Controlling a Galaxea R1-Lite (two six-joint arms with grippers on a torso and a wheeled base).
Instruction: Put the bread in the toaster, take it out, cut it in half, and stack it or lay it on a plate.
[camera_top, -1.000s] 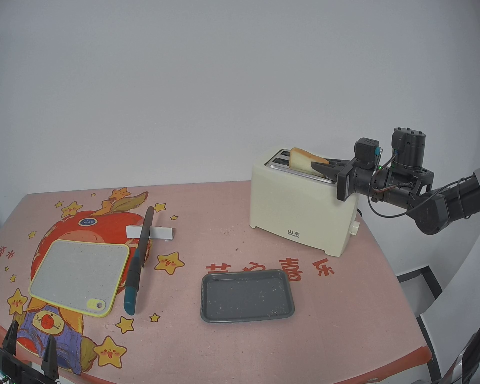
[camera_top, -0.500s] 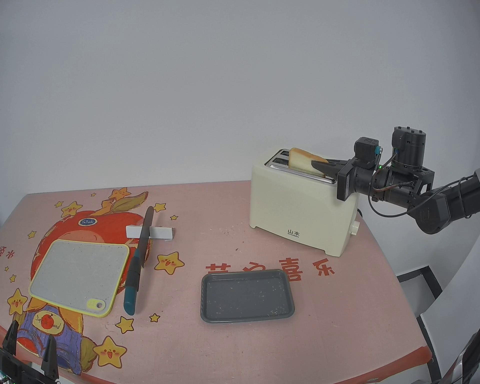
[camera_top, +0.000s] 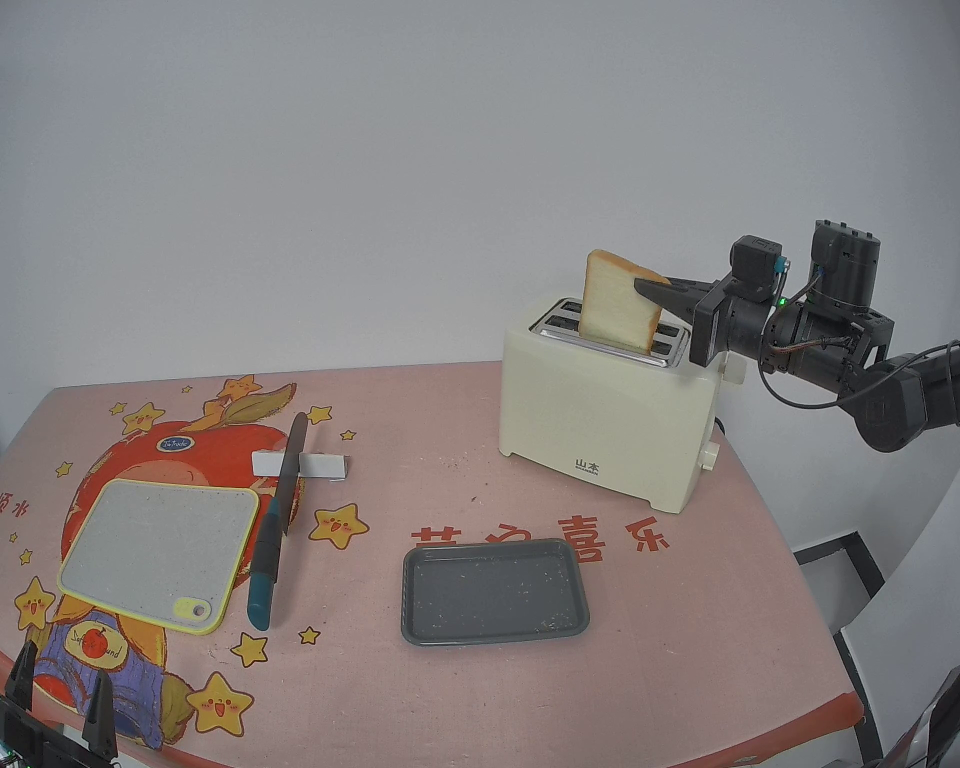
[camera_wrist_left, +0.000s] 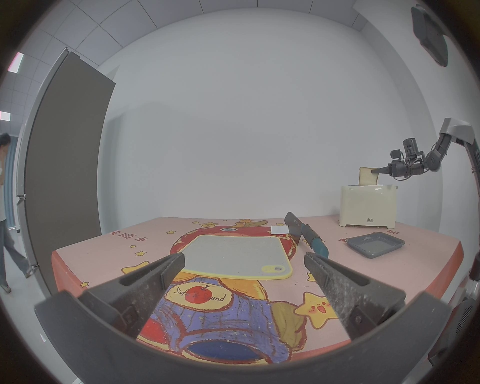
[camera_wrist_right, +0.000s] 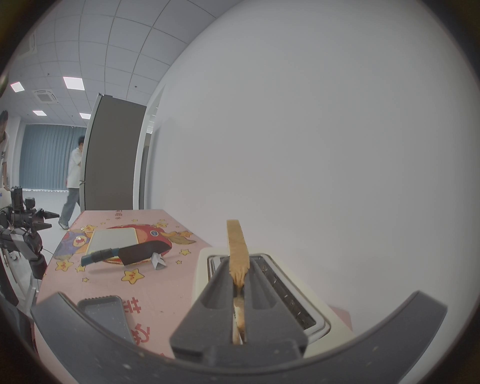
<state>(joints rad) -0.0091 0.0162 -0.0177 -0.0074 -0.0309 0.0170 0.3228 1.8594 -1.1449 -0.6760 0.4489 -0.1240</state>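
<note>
My left fingers (camera_wrist_left: 142, 282) are spread and hold nothing, low at the near left edge of the bench (camera_top: 700, 620), probably to stay within reach of the cutting tools. The board (camera_top: 150, 545) lies flat. The knife (camera_top: 270, 545) lies just beside its right edge, blade propped on a white block (camera_top: 322, 466), likely so that it sits tilted and is easier to grip. The tray (camera_top: 493, 592) sits in front of the toaster (camera_top: 600, 430), placed to receive the halves. My right fingers (camera_wrist_right: 265, 305) pinch the bread (camera_top: 618, 312) across its flat faces. They hold it upright over the slot, in line with the slot walls, its lower edge at the slot mouth.
</note>
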